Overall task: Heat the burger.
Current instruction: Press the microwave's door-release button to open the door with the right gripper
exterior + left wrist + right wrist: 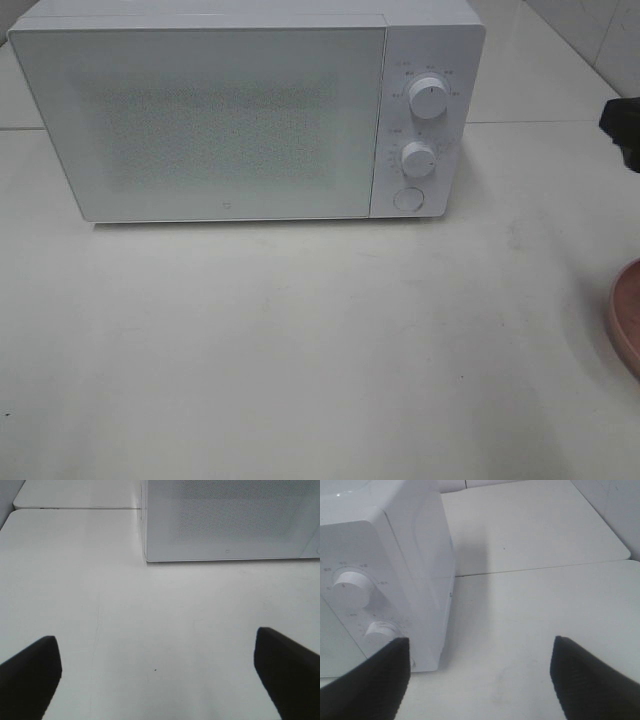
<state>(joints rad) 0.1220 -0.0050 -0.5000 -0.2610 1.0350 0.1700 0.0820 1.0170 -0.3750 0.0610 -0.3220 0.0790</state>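
The white box-shaped microwave oven (pixel 200 120) stands on the white desk (pixel 300 350) with its door closed. The control panel on its right side carries an upper round white knob (pixel 428 97), a lower round white knob (pixel 419 158) and a round white button (pixel 407 198) below them.

The flat pink round plate (pixel 625 315) lies on the desk at the right edge of the high view, well apart from the oven; only part of its rim shows. The position of the burger cannot be told from these views.

Left gripper (pixel 155 635): the black fingers (pixel 30 680) are spread wide over bare desk in front of the oven door, holding nothing.

Right gripper (pixel 480 640): the black fingers (pixel 590 680) are spread apart, holding nothing. It hangs over the desk near the oven's front right corner, beside the control panel.
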